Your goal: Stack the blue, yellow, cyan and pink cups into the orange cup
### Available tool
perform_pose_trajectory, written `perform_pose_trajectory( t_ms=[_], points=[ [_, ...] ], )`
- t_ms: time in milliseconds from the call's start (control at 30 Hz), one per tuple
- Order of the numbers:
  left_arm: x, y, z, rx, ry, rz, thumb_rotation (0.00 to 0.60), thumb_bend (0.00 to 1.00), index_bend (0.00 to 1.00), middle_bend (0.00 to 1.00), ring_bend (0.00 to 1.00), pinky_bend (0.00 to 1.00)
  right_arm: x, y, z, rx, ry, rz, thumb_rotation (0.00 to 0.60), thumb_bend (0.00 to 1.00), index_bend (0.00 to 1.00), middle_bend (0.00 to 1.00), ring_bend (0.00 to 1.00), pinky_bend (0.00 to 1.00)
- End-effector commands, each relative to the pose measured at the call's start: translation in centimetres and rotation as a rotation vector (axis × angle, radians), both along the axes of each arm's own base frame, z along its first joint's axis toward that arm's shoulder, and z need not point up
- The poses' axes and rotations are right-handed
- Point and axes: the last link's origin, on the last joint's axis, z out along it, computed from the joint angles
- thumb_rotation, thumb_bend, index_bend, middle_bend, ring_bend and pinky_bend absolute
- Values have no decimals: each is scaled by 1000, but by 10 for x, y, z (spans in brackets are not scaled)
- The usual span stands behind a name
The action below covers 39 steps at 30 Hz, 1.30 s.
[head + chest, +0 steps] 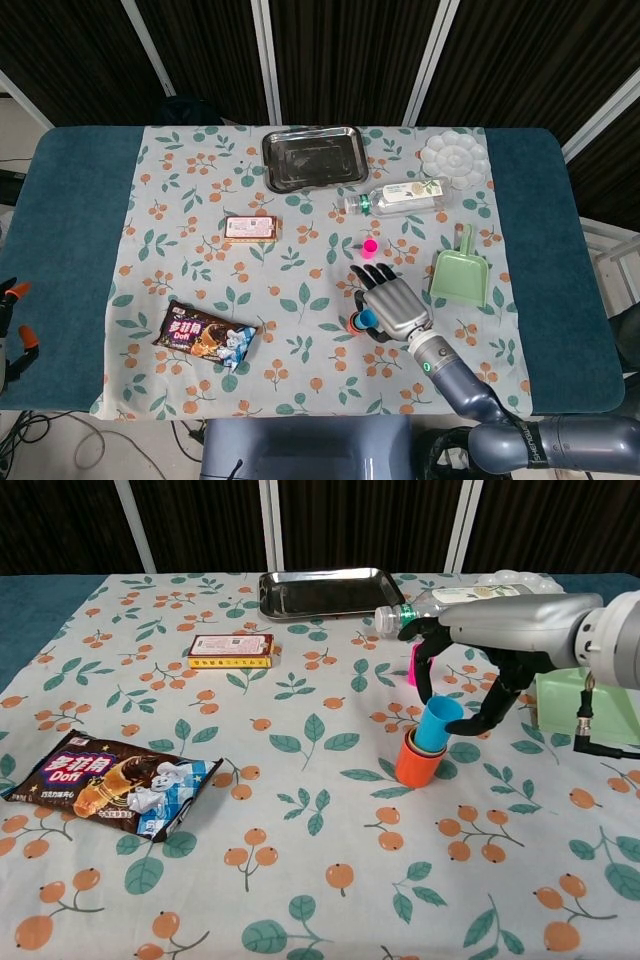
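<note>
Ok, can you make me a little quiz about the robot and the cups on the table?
1. True or false: the pink cup is already inside the orange cup.
2. Which hand holds the cyan cup? A) left B) right
3. Fill in: the green dustpan lies to the ____ of the cup stack in the head view.

Key: 1 false, the pink cup stands apart on the cloth beyond the stack. 2 B, the right hand, with the cyan cup tilted into the orange one. 3 right.
</note>
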Motion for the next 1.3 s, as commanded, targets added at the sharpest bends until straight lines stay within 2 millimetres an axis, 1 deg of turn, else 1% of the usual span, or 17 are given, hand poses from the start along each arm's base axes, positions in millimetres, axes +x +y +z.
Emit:
perform_pose_trajectory(
  t_ms=[33, 100, 133, 200, 267, 300, 367, 400, 500, 633, 767, 833, 900, 1000, 1133, 1300],
  points=[
    [0, 0, 0, 0, 0, 0, 600, 682, 180, 99, 6, 50, 1, 1, -1, 3, -2, 4, 600, 404, 521, 0, 30, 89],
    [0, 0, 0, 1, -1, 0, 600, 682, 180, 99, 6, 50, 2, 1, -2, 5, -3, 7, 600, 404, 518, 0, 30, 89],
    [0, 0, 0, 1, -1, 0, 600, 682, 180, 99, 6, 50, 2, 1, -3, 6, -3, 7, 600, 404, 499, 0, 30, 89],
    [0, 0, 0, 2, -2, 1, 600, 683, 180, 99, 6, 50, 2, 1, -3, 6, -2, 9, 600, 404, 400, 0, 30, 89],
    [0, 0, 0, 2, -2, 1, 600, 682, 180, 99, 6, 50, 2, 1, -4, 7, 1, 9, 600, 404, 223, 0, 30, 89],
    [0, 0, 0, 3, -3, 1, 600, 682, 180, 99, 6, 50, 2, 1, -5, 8, 4, 9, 600, 404, 153, 0, 30, 89],
    [0, 0, 0, 3, -4, 1, 600, 682, 180, 99, 6, 50, 3, 1, -5, 11, 10, 10, 600, 404, 83, 0, 30, 89],
    [0, 0, 0, 3, -4, 1, 600, 682, 180, 99, 6, 50, 3, 1, -6, 10, 12, 9, 600, 404, 65, 0, 30, 89],
    [0, 0, 1, 4, -6, 1, 600, 682, 182, 99, 6, 50, 4, -2, -6, -1, 20, 8, 600, 404, 46, 0, 30, 89],
    [0, 0, 1, 5, -7, 2, 600, 682, 184, 99, 6, 50, 6, -8, -5, -15, 28, 0, 600, 404, 57, 0, 30, 89],
    [0, 0, 1, 6, -9, 3, 600, 683, 184, 98, 6, 50, 13, -20, 2, -67, 20, 3, 600, 404, 65, 0, 30, 89],
    [-1, 0, 1, 7, -9, 5, 600, 683, 184, 99, 6, 50, 16, -30, 7, -108, 26, 9, 600, 404, 67, 0, 30, 89],
    [-1, 0, 2, 9, -11, 8, 600, 682, 184, 99, 6, 50, 21, -48, 13, -150, 38, 0, 600, 404, 74, 0, 25, 89],
    [-2, 1, 2, 10, -10, 10, 600, 682, 184, 98, 6, 50, 27, -66, 16, -169, 58, -17, 600, 404, 97, 0, 18, 89],
    [-1, 0, 0, 1, -6, 7, 600, 682, 184, 99, 6, 50, 34, -95, 12, -149, 73, -72, 600, 404, 144, 0, 18, 89],
    [0, 0, -2, -5, 1, 4, 600, 682, 184, 99, 6, 50, 36, -118, 5, -143, 94, -115, 600, 404, 176, 0, 18, 89]
  ],
)
